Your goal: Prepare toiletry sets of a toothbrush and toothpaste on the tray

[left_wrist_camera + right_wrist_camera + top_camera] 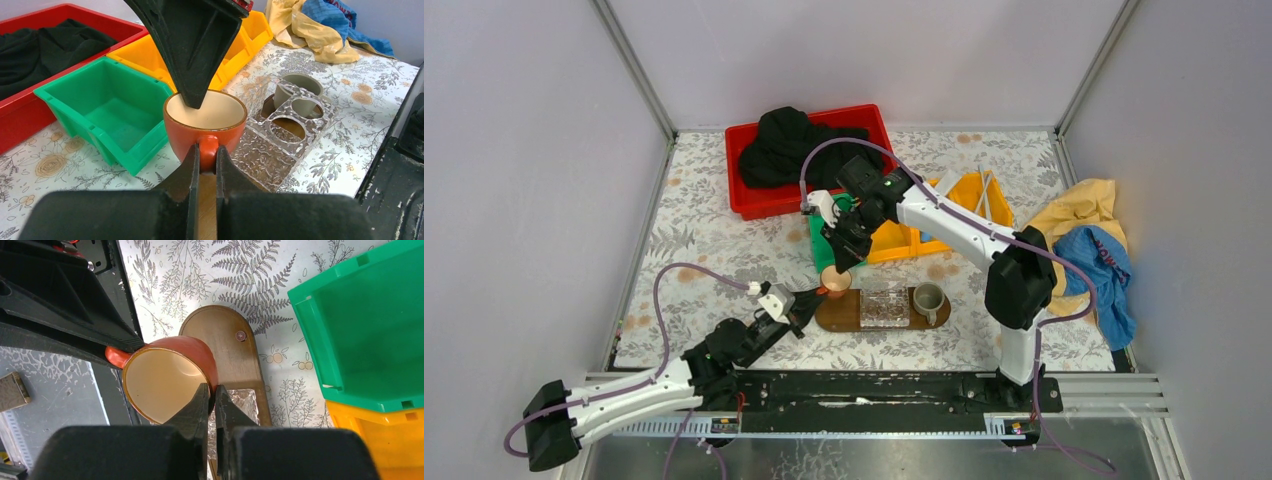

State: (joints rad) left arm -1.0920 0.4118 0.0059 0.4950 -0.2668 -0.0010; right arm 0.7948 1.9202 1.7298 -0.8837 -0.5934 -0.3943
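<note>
While both arms meet at one mug, the floral counter [694, 240] carries a red bin [754, 208], a green bin [115, 115] and yellow bins [959, 205] behind the dark wooden tray [230, 355].

On the tray: clear ribbed box [884, 303], grey cup [929, 297]; above its left end the orange mug [202, 130].

On the left gripper [206, 150] the fingers are narrow, clamped on the mug's handle. On the right gripper [212, 390] the fingers are narrow, pinching the rim, one inside and one outside. The mug's base is clear of the tray.

The two toothbrushes [982, 190] lean in the right-hand yellow bin, well apart from the tray. No toothpaste can be made out in any view.

Judgement: the step in hand is two-arm handling of the mug. To do it well, release one grip at a time. Keep the mug upright over the tray end and off the ribbed box before either arm goes for a toothbrush.
</note>
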